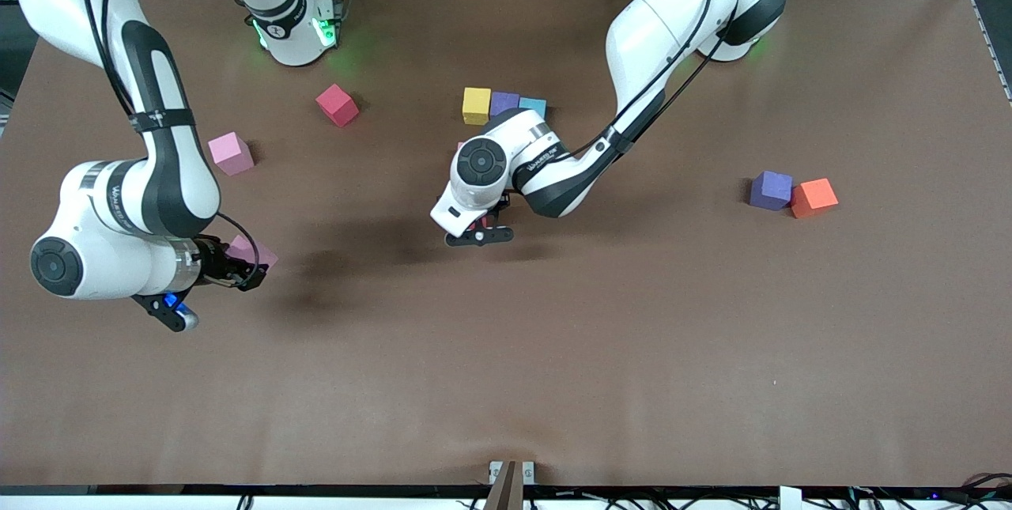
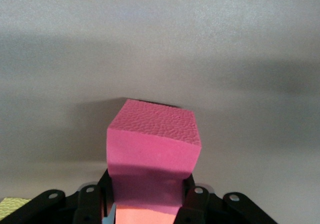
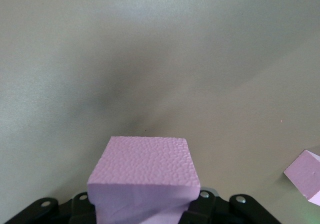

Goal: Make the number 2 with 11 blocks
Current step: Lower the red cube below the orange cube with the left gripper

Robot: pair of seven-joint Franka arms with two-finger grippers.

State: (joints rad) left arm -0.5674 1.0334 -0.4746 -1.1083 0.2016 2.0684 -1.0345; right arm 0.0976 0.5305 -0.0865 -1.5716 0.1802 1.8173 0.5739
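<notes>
Fingers of the left gripper clamped on a hot-pink block, held over bare surface nearer the front camera than the started row. Right gripper clamped on a pale-pink block, over the surface at the right arm's end.

- Started row: yellow block, purple block, light-blue block, touching in a line. An orange-pink block also shows by the row, partly hidden; the left arm hides what lies just nearer the camera.
- Loose: red block, second pale-pink block, a purple block touching an orange block.

Risks, as judgement:
- Foam is squashed in both grips; on release a cube may spring or stick to a finger and land twisted.
- Setting down beside the row could nudge it out of line.
- Both arms loaded; converging on the figure together risks a clash.
</notes>
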